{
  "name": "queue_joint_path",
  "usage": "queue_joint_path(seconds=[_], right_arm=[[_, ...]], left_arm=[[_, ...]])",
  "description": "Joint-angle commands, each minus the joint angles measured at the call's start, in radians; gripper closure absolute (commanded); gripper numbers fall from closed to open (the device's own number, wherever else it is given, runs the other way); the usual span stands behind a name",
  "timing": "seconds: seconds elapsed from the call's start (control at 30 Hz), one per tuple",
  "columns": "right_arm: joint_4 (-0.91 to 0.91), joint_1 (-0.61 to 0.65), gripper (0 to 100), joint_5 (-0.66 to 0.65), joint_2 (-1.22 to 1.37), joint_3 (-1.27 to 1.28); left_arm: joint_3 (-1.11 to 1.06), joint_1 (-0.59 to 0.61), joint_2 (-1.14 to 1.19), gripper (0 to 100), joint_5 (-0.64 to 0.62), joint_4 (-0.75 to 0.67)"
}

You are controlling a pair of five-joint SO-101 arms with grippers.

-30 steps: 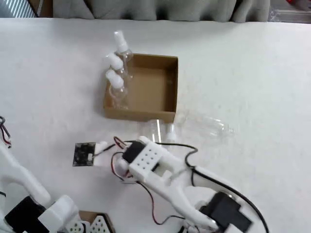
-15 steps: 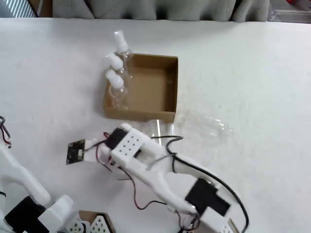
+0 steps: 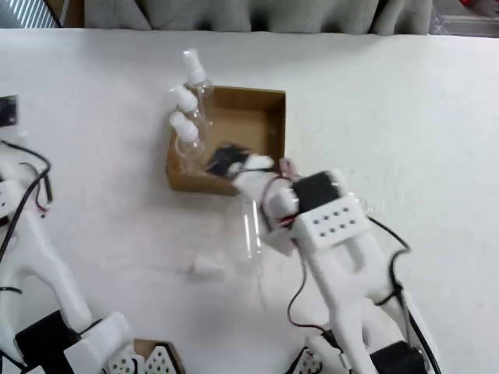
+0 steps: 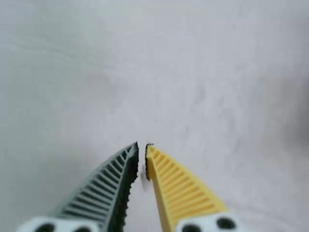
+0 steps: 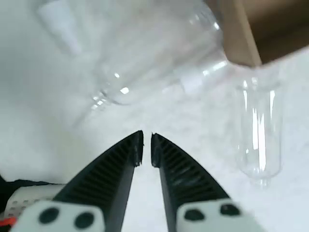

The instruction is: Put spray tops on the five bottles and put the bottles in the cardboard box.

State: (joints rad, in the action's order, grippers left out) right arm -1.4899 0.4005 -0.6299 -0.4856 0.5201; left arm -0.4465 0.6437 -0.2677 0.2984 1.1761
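My right gripper (image 5: pixel 147 141) is closed, empty; a clear bottle (image 5: pixel 257 130) just ahead looks light, slippery, so I'd pinch mid-body.

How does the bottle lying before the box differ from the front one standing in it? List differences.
The lying bottle is on its side outside the cardboard box, with no spray top; the standing bottle is upright inside it, wearing a white spray top. Both are clear.
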Motion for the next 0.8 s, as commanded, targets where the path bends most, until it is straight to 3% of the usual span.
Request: queue_joint_path(seconds=[0.0, 0.17, 0.4, 0.77], right_arm=[[0.067, -0.219, 98.1, 0.008, -0.104, 0.095], [0.165, -0.438, 98.1, 0.015, -0.22, 0.296], [0.263, -0.628, 97.8, 0.012, -0.297, 0.486], [0.558, -0.676, 97.8, 0.008, -0.292, 0.735]], left_arm=[[0.072, -0.136, -0.007, 96, 0.048, 0.068], [0.055, -0.321, -0.054, 96, 0.12, 0.138], [-0.084, -0.552, -0.263, 96, 0.219, 0.143], [-0.459, -0.926, -0.611, 95, 0.508, 0.181]])
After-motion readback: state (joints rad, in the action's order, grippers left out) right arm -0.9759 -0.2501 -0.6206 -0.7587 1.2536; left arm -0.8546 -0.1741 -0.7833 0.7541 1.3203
